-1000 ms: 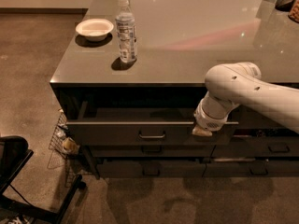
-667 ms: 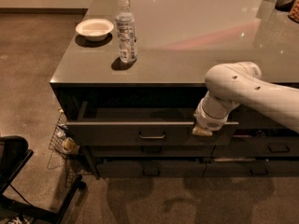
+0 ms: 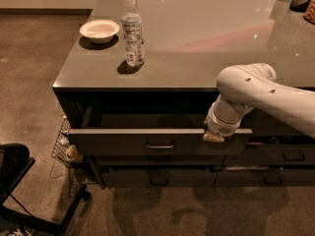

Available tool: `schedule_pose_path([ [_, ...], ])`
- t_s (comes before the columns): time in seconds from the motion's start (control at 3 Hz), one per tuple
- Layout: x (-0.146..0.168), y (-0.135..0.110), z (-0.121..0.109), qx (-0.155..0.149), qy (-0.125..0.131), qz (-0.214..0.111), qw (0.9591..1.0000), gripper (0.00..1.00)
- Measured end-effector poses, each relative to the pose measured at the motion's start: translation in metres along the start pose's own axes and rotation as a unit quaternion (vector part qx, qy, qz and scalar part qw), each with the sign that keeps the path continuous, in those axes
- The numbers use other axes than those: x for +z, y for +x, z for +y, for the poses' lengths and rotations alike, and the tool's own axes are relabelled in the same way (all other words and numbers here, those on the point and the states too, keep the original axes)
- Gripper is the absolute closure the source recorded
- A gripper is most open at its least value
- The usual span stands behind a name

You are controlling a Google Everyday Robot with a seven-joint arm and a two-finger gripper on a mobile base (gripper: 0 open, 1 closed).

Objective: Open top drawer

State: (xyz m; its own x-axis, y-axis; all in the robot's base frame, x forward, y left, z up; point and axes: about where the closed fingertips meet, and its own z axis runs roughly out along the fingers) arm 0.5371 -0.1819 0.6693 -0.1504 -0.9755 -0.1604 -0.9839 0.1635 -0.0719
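Observation:
The top drawer (image 3: pixel 128 142) is a wide dark grey front with one small centred bar handle (image 3: pixel 160 145). It stands pulled out from under the counter, and its inside shows as a dim band behind the front. My gripper (image 3: pixel 214 135) hangs from the white arm at the drawer's top edge, right of the handle. Its tips rest at or just over that edge.
A grey counter (image 3: pixel 206 43) carries a water bottle (image 3: pixel 133 32) and a white bowl (image 3: pixel 99 31) near its left end. Shallower drawers (image 3: pixel 157 178) sit below the top drawer. A wire basket (image 3: pixel 66 146) stands at the left on the floor, and a black chair base (image 3: pixel 19 191) at the lower left.

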Motion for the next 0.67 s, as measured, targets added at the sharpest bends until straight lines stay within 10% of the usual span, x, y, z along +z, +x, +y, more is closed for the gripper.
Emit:
schedule_pose_path([
  [0.67, -0.0091, -0.0015, -0.0006, 0.0, 0.0, 0.0, 1.0, 1.0],
])
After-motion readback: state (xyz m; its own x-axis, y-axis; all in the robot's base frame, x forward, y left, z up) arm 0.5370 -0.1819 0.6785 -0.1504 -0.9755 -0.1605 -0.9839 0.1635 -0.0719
